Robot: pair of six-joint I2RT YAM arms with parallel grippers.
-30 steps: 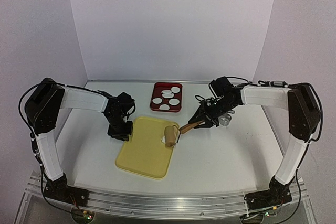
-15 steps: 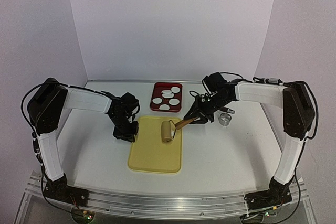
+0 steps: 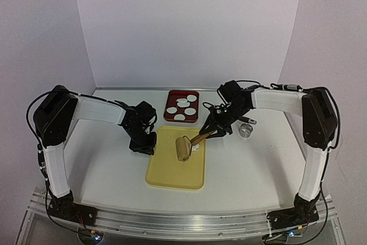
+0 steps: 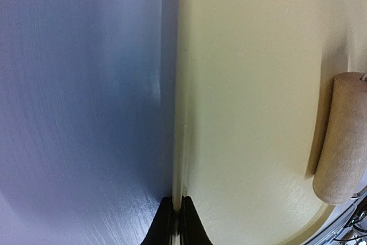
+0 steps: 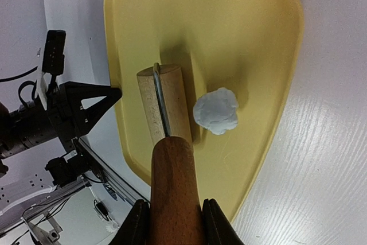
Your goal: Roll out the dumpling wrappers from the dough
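Right end effector [image 5: 172,222] grips the wooden roller [image 5: 166,107] by its handle, beside the dough [image 5: 215,111] on the yellow board [image 5: 229,27].
Six dumpling wrappers [image 3: 182,102] lie finished in the red tray [image 3: 168,101] at the back of the bench [image 3: 258,164]. One dough lump is not yet flattened. The left end effector [image 4: 174,222] is pinched shut on the board's rim. One ring cutter [image 3: 246,131] stands unused.

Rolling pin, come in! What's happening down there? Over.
Left gripper clamped on yellow board edge. Right gripper holds rolling pin on board, dough lump beside it. Nothing in the way.
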